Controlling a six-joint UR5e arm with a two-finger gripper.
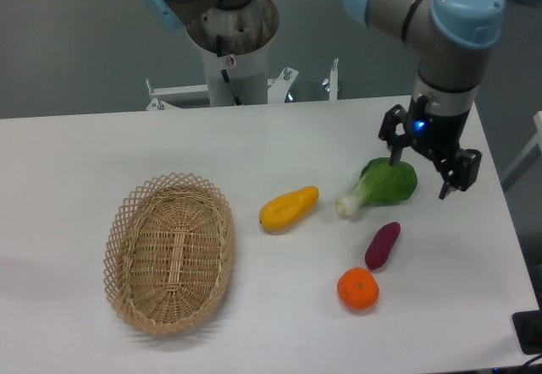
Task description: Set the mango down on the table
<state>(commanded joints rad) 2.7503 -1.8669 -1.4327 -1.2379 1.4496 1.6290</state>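
Observation:
The mango (288,208) is a yellow-orange elongated fruit lying on the white table (76,162), right of the basket and near the middle. My gripper (419,173) hangs over the right part of the table, well to the right of the mango. Its two black fingers (446,178) are spread apart with nothing between them. The left finger stands just above a green leafy vegetable (385,184).
An oval wicker basket (169,251) lies at the left front, with nothing in it. A purple sweet potato (382,244) and a round orange tangerine (357,288) lie at the front right. The robot base (230,35) stands at the back edge.

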